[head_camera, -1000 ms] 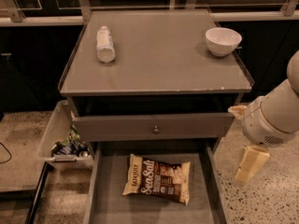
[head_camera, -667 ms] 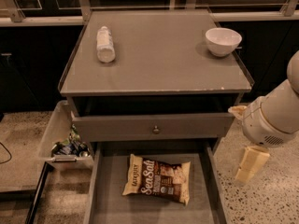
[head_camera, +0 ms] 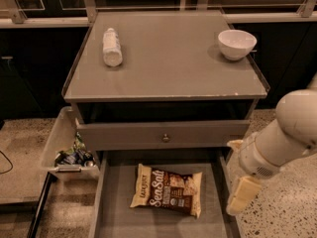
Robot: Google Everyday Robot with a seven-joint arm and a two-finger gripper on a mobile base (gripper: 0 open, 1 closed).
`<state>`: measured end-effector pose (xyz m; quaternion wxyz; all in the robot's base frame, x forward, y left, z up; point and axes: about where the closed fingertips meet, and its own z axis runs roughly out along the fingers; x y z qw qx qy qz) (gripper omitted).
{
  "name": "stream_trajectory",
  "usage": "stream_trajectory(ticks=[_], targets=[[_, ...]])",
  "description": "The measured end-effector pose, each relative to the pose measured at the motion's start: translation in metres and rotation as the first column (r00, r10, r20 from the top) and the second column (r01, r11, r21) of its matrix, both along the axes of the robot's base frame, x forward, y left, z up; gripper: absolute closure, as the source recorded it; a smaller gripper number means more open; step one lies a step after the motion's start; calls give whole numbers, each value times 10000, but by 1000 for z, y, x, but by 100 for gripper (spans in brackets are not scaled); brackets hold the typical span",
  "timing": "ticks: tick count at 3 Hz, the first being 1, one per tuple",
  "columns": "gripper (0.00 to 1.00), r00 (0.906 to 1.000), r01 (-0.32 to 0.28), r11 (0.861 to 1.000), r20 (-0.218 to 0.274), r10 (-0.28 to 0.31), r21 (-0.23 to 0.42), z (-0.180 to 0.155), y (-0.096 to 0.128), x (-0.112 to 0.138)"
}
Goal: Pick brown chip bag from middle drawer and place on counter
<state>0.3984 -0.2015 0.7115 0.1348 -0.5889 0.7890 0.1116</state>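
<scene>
The brown chip bag (head_camera: 167, 190) lies flat on the floor of the open middle drawer (head_camera: 115, 217), near its centre, with the "Sea Salt" script facing up. The counter (head_camera: 168, 58) is the wide grey cabinet top above it. My gripper (head_camera: 241, 193) hangs at the end of the white arm just outside the drawer's right wall, to the right of the bag and apart from it. It holds nothing that I can see.
A white plastic bottle (head_camera: 112, 46) lies on the counter's left side and a white bowl (head_camera: 237, 43) stands at its right rear. A grey drawer front with a small knob (head_camera: 165, 138) is above the open drawer. A bin with trash (head_camera: 69, 155) stands at the left.
</scene>
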Motion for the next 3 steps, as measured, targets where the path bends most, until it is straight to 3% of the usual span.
stream_trajectory(ticks=[1, 2, 3], targets=[[0, 10000, 18, 9985, 47, -21, 555, -64, 15, 7], [0, 9986, 165, 9950, -508, -115, 990, -122, 24, 13], [0, 9986, 166, 9949, -508, -116, 992, -123, 24, 13]])
